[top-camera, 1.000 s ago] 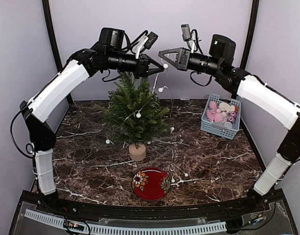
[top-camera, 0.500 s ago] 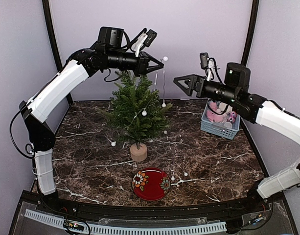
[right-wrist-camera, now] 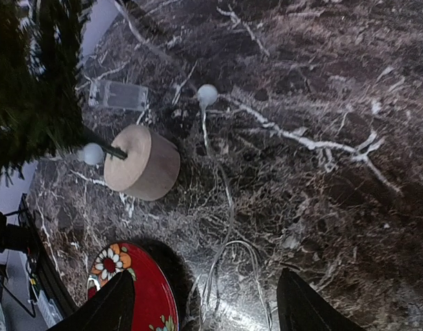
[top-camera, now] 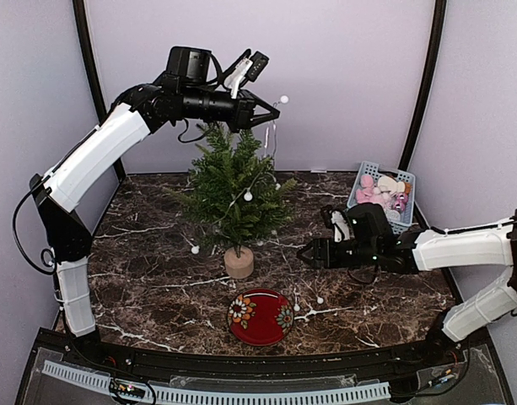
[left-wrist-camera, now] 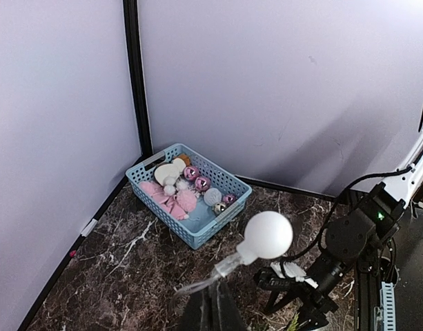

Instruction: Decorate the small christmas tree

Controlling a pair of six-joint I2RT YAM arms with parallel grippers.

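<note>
White string stays pinched by your left gripper atop tree; right gripper, fingers spread, has dropped centre-right toward slack.

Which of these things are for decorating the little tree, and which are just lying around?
For the job: small christmas tree, light string in the left gripper, blue basket of ornaments.
Lying about: red floral plate, as far as I can tell.

On the dark marble table we find the small green christmas tree centred, the round red flowered plate before it, the blue plastic basket back right.
</note>
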